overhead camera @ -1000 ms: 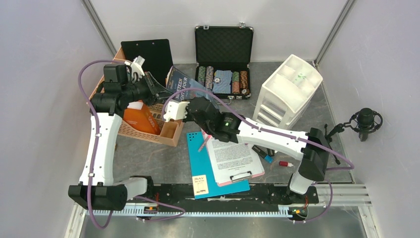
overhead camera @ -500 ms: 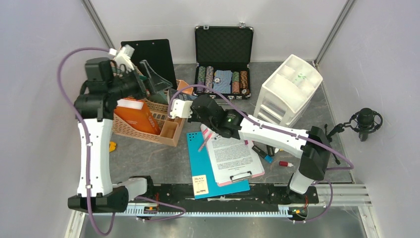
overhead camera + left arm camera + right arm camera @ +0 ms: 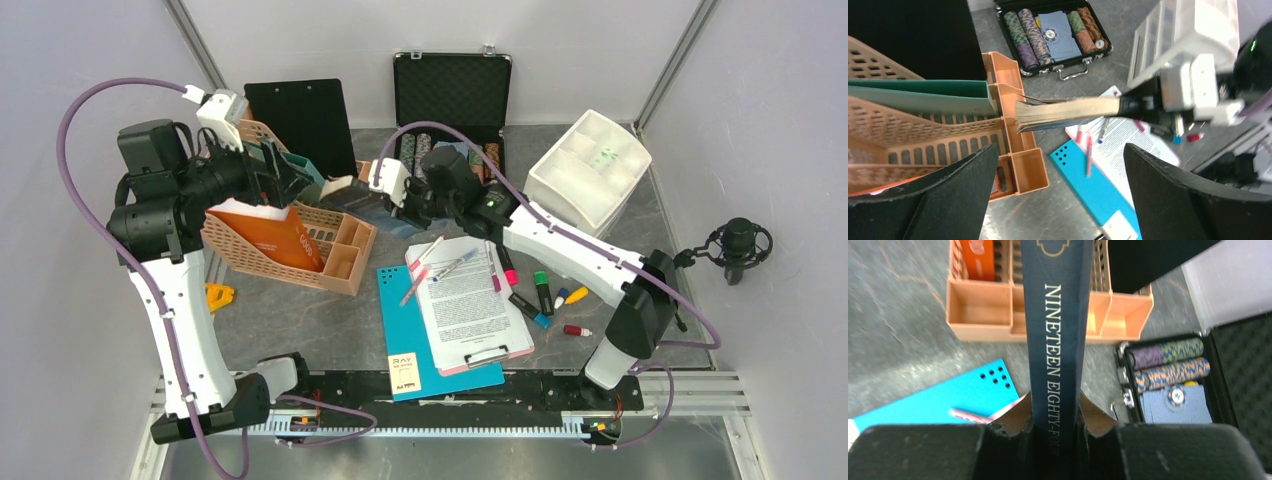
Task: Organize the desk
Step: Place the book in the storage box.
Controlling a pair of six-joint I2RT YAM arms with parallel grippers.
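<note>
My right gripper [image 3: 1055,440] is shut on the spine end of a dark blue book [image 3: 1058,330] titled Nineteen Eighty-Four. It holds the book [image 3: 372,208] level above the desk [image 3: 300,320], pointing at the right end of the orange mesh organizer [image 3: 345,245]. In the left wrist view the book's page edges [image 3: 1068,112] reach the organizer's small end compartments [image 3: 1028,170]. My left gripper [image 3: 288,178] hangs open and empty above the organizer, jaws wide apart [image 3: 1060,200]. A green folder [image 3: 923,95] and an orange book [image 3: 270,235] stand in the organizer.
An open black case of poker chips [image 3: 450,160] and a black clipboard [image 3: 305,120] stand at the back. A white drawer unit [image 3: 585,175] is at the right. A blue notebook [image 3: 410,340], a pink clipboard with paper [image 3: 470,310], pens and markers [image 3: 540,290] lie in front. A microphone [image 3: 740,245] sits far right.
My left gripper opened, then rose and drew back to the left over the organizer. My right gripper turned with the book, uncovering pens on the clipboard.
</note>
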